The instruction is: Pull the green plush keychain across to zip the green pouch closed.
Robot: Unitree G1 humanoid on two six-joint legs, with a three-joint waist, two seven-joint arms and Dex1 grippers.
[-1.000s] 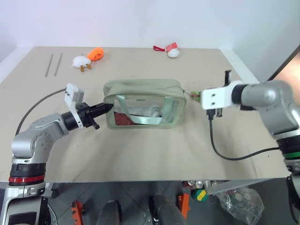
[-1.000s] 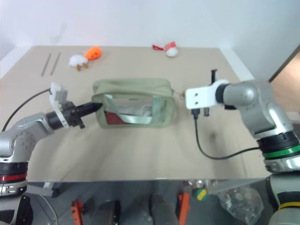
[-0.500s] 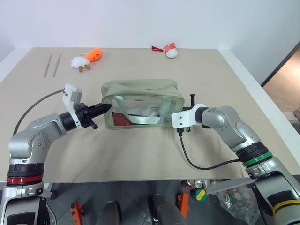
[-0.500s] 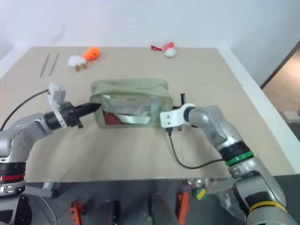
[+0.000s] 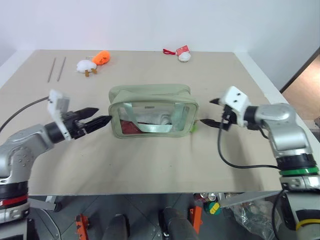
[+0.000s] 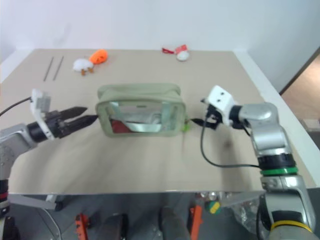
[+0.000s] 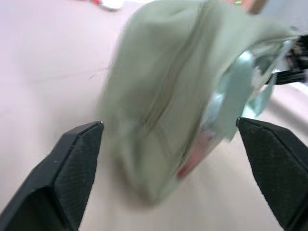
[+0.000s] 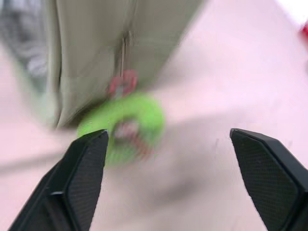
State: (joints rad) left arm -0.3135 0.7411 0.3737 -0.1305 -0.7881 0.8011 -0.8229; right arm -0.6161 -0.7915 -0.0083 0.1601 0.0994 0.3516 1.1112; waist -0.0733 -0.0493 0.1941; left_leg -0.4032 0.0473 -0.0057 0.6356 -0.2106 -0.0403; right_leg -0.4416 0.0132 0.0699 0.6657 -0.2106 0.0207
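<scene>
The green pouch point(image 5: 152, 111) stands upright mid-table, and the zipper line along its top point(image 7: 173, 82) looks drawn shut. The green plush keychain point(image 8: 122, 127) lies on the table against the pouch's right end point(image 5: 192, 127), with a bit of red on it. My right gripper point(image 5: 210, 111) hovers just right of it, open and empty, its fingers point(image 8: 269, 178) spread wide. My left gripper point(image 5: 97, 116) is open too. It sits a short gap off the pouch's left end and points at it point(image 7: 169, 124).
At the far left lie an orange plush point(image 5: 102, 57), a white plush point(image 5: 86, 66) and two thin rods point(image 5: 56, 68). Another white plush with a red tag point(image 5: 184, 55) sits at the back. A black cable point(image 5: 235, 165) hangs from my right wrist over the table.
Both grippers have gone from shut to open. The left one backed off the pouch's left end. The right one let go of the keychain and swung away to the right.
</scene>
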